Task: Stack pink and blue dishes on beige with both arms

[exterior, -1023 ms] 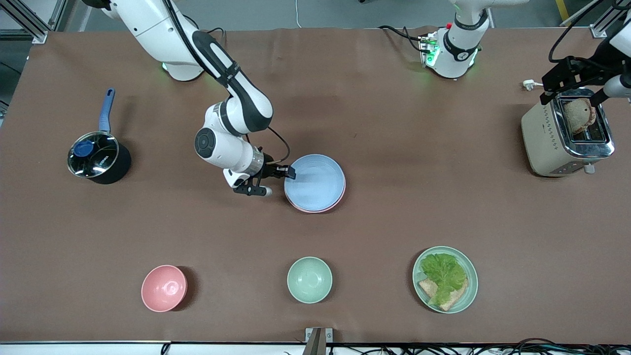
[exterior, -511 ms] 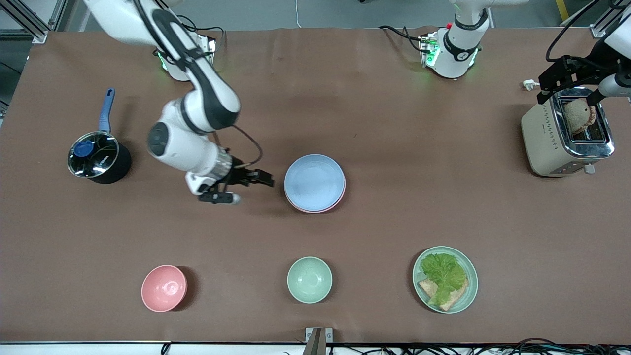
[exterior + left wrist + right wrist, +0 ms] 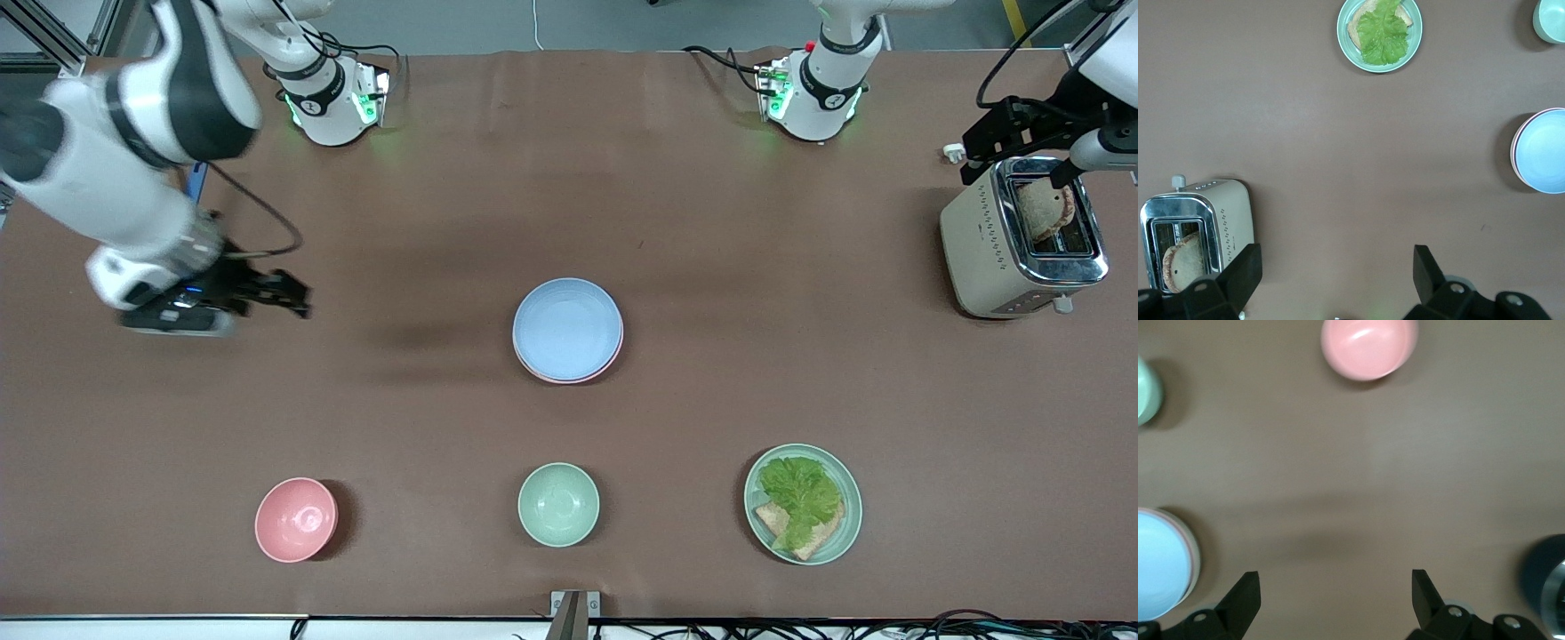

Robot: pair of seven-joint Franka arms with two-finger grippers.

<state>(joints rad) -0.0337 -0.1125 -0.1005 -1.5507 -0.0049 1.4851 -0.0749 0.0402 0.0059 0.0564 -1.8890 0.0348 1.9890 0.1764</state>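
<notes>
The light blue plate [image 3: 567, 327] lies on top of a stack in the middle of the table. The pink plate's rim [image 3: 580, 379] peeks out under its edge nearest the front camera. The beige plate is hidden beneath them. The right wrist view shows the blue plate [image 3: 1158, 563] and the left wrist view shows it too [image 3: 1545, 150]. My right gripper [image 3: 298, 298] hangs open and empty over the table beside the saucepan, well away from the stack. My left gripper [image 3: 1013, 160] waits open and empty above the toaster.
A saucepan with a blue handle [image 3: 197, 182] sits mostly hidden under the right arm. Near the front camera stand a pink bowl [image 3: 296, 519], a mint-green bowl [image 3: 558, 504] and a mint plate with lettuce and bread [image 3: 803, 504]. A toaster [image 3: 987, 249] stands at the left arm's end.
My right gripper left the blue plate's rim and swung away toward the right arm's end, over the saucepan. The stack stayed put. The left arm barely moved.
</notes>
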